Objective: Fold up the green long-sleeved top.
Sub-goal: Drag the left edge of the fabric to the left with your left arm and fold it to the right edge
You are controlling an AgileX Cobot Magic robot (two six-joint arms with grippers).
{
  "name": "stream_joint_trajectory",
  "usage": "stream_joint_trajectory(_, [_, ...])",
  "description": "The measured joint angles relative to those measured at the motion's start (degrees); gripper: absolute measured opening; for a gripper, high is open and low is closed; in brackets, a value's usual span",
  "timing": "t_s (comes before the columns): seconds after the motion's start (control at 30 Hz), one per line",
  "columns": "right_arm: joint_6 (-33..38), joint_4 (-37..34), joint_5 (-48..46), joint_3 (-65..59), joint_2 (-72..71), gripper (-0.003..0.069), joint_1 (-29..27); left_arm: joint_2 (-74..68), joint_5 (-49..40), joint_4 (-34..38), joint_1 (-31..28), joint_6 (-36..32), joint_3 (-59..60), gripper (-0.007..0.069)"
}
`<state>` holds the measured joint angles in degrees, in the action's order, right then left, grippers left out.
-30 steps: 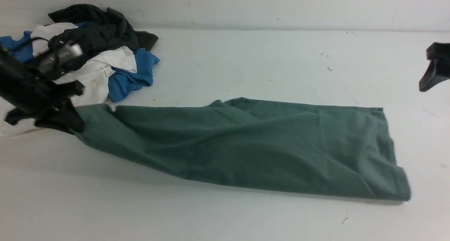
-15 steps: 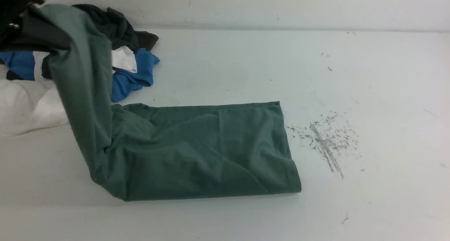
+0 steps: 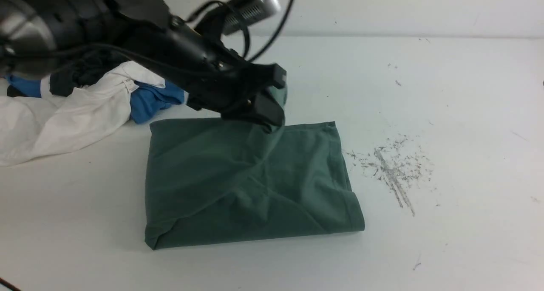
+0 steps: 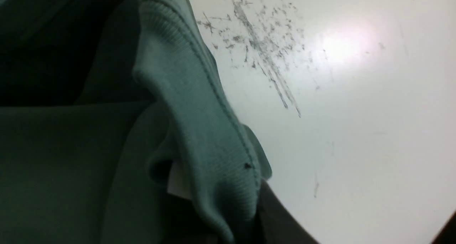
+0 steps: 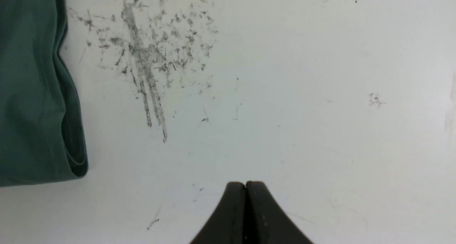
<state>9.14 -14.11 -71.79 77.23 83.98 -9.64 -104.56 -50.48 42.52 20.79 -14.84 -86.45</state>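
Note:
The green long-sleeved top (image 3: pixel 250 185) lies mid-table as a folded rectangle with creases across its upper layer. My left gripper (image 3: pixel 267 112) hangs over its far edge, shut on a raised bit of the cloth. In the left wrist view that bit is the ribbed neckband (image 4: pixel 199 105), with the white label (image 4: pixel 177 181) beside it, pinched in my left gripper (image 4: pixel 249 219). My right gripper (image 5: pixel 245 184) is shut with nothing in it, above bare table to the right of the top's folded edge (image 5: pixel 32 94). It does not show in the front view.
A heap of white, blue and dark garments (image 3: pixel 76 108) lies at the back left, partly behind my left arm. Grey scuff marks (image 3: pixel 393 172) streak the white table (image 3: pixel 446 91) right of the top.
My left arm has swung from the far left towards the middle, carrying the raised end of the top over the rest, so the top is shorter. The right gripper has left the front view.

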Motion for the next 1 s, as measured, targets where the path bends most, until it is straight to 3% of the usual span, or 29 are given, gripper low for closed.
stream_joint_trajectory(0.1, [0.05, -0.14, 0.00, 0.00, 0.00, -0.0015, 0.00, -4.34, 4.59, 0.60, 2.04, -1.12, 0.00, 0.0048])
stream_joint_trajectory(0.33, [0.11, -0.79, 0.00, 0.00, 0.00, -0.0015, 0.00, -9.34, 5.56, 4.26, 3.39, -2.45, 0.00, 0.0088])
stream_joint_trajectory(0.63, [1.27, -2.96, 0.05, 0.00, 0.00, -0.0015, 0.00, -7.74, 5.51, 9.08, 3.16, -2.80, 0.00, 0.0351])
stream_joint_trajectory(0.73, [1.27, -2.96, 0.05, 0.00, 0.00, -0.0015, 0.00, -4.82, 5.11, 10.14, 1.92, -4.44, 0.00, 0.0409])
stream_joint_trajectory(0.87, [1.27, -3.01, 0.05, -0.07, 0.00, -0.0015, 0.00, -0.16, 2.33, 10.90, -1.34, -7.02, 0.00, 0.0414])
stream_joint_trajectory(1.0, [1.27, -3.21, 0.20, -1.46, -1.83, -0.0015, 0.00, 5.35, -3.96, 11.09, -6.60, -7.38, 0.00, 0.0331])
